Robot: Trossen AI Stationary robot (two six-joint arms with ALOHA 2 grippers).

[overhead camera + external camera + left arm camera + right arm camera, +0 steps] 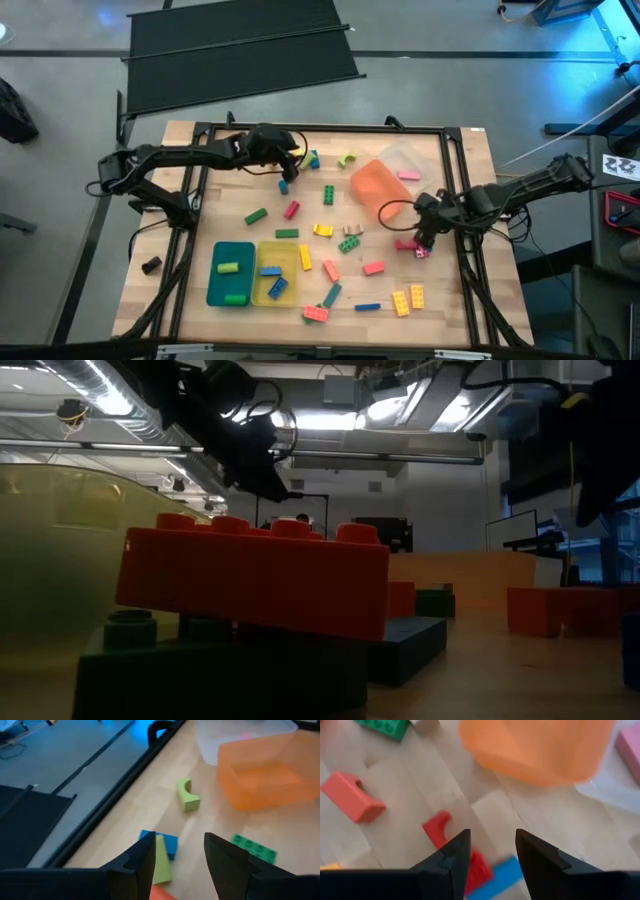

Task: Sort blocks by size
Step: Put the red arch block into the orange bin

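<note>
Hovering over the far left part of the bench (190,320), the left pincer (180,857) hangs with its fingers spread and nothing between them, just above a small cluster of blocks, a blue one (167,844) touching a yellow-green bar (161,865), with a green arched block (187,796) nearby. Off to the right, the right pincer (491,852) is likewise spread and empty above a red arched block (439,827), near the tipped orange tray (378,185). Other blocks lie scattered mid-bench, some already in the teal tray (215,295) and yellow tray (262,297).

Lab: exposed ceiling ducts (90,400), framed wooden table (160,225).
</note>
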